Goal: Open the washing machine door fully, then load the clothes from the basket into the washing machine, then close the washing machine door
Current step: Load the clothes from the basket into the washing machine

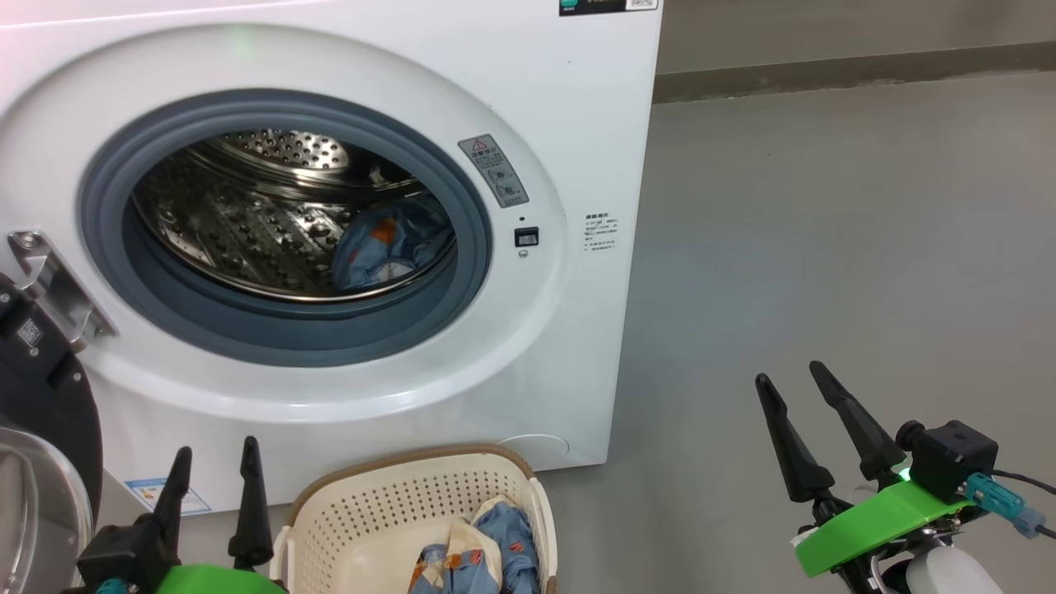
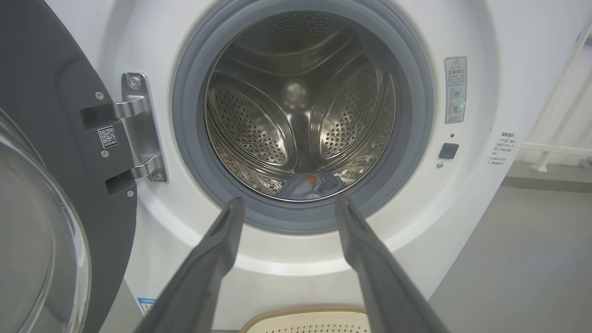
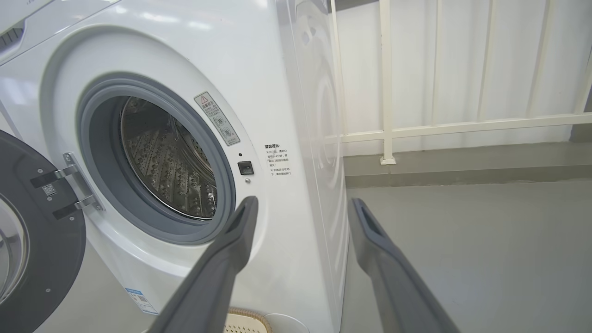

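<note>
We are noting left gripper [image 1: 216, 447] and right gripper [image 1: 789, 373] both spread and empty, the clothes [image 1: 495, 536] lying partly in the basket [image 1: 396, 464] and partly in the drum [image 1: 247, 223], and are judging that a shallow pinch is risking fabric dropping onto the rubber ring [image 1: 280, 346].

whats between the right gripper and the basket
Bare grey floor, as the head view shows: nothing lies between the open right gripper and the basket.

Bare laundry corner, white washing machine [image 1: 544, 346] stood on grey floor [image 1: 825, 247], white railing [image 3: 385, 92] ran far right.
</note>
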Tool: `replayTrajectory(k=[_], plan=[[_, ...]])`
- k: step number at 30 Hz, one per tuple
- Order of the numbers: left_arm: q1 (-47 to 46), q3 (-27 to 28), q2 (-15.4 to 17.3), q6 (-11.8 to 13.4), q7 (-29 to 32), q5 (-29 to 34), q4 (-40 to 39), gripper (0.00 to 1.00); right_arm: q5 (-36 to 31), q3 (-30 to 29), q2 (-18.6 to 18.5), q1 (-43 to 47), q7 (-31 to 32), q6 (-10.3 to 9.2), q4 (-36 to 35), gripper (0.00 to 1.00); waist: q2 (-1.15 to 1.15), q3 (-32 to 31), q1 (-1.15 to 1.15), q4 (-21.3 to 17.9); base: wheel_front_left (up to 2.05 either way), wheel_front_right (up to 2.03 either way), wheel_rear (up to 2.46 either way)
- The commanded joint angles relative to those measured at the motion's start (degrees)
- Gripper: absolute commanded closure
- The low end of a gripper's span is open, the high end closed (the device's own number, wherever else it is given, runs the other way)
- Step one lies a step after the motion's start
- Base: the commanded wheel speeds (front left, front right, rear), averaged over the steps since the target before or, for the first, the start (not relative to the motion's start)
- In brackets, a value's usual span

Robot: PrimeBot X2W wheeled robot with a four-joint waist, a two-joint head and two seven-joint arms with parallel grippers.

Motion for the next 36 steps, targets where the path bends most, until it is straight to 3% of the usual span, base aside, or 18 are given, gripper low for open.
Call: replayTrajectory(k=[1, 36], plan=[[-1.1, 1.6, 0.7, 0.5, -0.4, -0.5, -1.8, 0.00, -0.1, 0.9, -0.6, -0.4, -0.3, 0.56, -1.6, 0.00, 0.00, 0.1, 0.00, 0.0, 0.00, 0.00, 0.00], [-1.2, 0.7, 0.6, 2.0, -0.4, -1.2, -0.5, 0.00, -0.1, 1.3, -0.9, -1.1, -0.3, 0.56, -0.9, 0.00, 0.00, 0.9, 0.00, -1.0, 0.00, 0.00, 0.00]])
